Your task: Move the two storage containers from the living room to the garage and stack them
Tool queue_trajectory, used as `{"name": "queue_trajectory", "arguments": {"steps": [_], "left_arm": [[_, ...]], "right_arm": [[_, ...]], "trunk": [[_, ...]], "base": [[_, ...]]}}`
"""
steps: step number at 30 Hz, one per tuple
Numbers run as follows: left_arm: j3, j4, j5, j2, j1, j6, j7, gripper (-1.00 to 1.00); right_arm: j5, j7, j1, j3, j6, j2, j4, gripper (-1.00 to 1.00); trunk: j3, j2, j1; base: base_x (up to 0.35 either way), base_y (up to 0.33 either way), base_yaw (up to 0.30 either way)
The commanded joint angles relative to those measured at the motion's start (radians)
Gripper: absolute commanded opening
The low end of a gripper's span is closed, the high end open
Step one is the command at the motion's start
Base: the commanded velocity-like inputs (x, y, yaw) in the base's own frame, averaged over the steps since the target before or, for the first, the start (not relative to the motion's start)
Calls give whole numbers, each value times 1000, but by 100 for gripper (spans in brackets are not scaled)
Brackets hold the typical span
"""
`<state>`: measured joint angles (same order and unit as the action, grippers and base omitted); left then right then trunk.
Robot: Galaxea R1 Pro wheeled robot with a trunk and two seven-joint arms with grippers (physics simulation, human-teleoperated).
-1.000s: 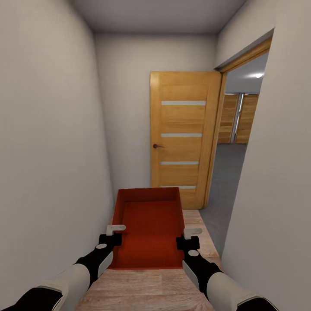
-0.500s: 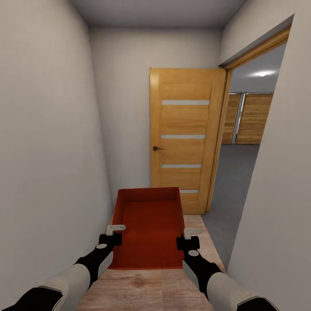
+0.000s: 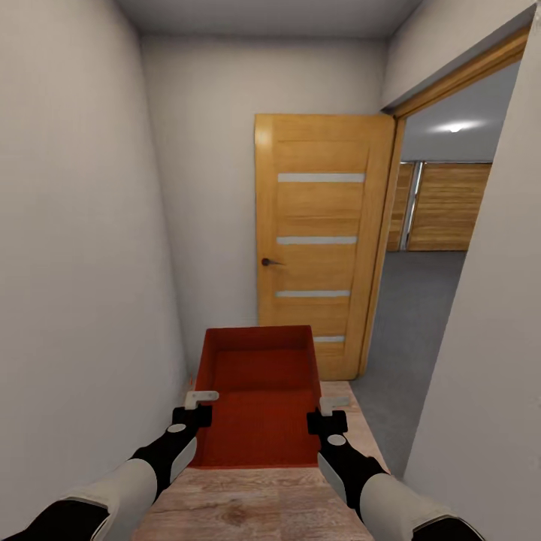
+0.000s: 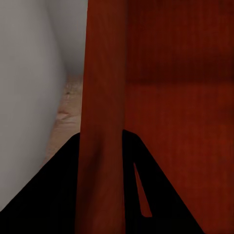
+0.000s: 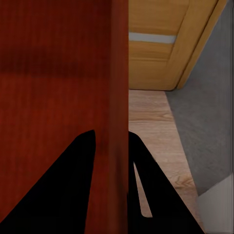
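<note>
One orange-red storage container (image 3: 259, 398) hangs level in front of me, its open top up, held by both arms. My left gripper (image 3: 199, 406) is shut on its left wall (image 4: 102, 97), and my right gripper (image 3: 327, 414) is shut on its right wall (image 5: 119, 73). The dark fingers (image 4: 63, 195) straddle the thin wall in the left wrist view, and the fingers (image 5: 78, 185) do the same in the right wrist view. Through the doorway at right I see the garage, with its grey floor (image 3: 409, 315) and wooden plank door (image 3: 447, 207). The living room is out of view.
I stand in a narrow hallway with white walls close on both sides (image 3: 75, 263) (image 3: 488, 361). An open honey-brown door (image 3: 319, 240) leans against the end wall ahead. Pale wood planks (image 3: 255, 503) lie underfoot, meeting the grey floor at the doorway.
The whole view has shifted: the end wall, door and doorway look closer and the garage opening wider. The container and both grippers keep the same place in front of me.
</note>
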<state>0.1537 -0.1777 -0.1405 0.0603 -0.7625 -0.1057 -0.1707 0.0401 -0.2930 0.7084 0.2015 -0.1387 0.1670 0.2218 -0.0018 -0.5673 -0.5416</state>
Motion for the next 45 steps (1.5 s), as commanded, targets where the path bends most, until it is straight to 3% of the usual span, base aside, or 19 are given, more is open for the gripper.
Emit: {"name": "queue_trajectory", "arguments": {"steps": [1,10,18,45], "left_arm": [[-62,-3,-47,-29,-1,-17,-5,-100],[-62,-3,-47,-30,-1,-17,-6,-100],[-62,0,-48,-30,-1,-61,-6,-100],[-64,2,-48,-30,-1,-62,-9,-100]], "right_arm": [[17,0,0,-25,-6,-9,-10,-100],[17,0,0,-25,-6,-9,-10,-100],[17,0,0,-25,-6,-10,-10,-100],[17,0,0,-25,-7,-10,-10,-100]], "trunk": [[0,-1,0],[0,-1,0],[0,-1,0],[0,-1,0]], "base": [[22,0,-250],[5,0,-276],[0,0,-285],[0,0,-285]]}}
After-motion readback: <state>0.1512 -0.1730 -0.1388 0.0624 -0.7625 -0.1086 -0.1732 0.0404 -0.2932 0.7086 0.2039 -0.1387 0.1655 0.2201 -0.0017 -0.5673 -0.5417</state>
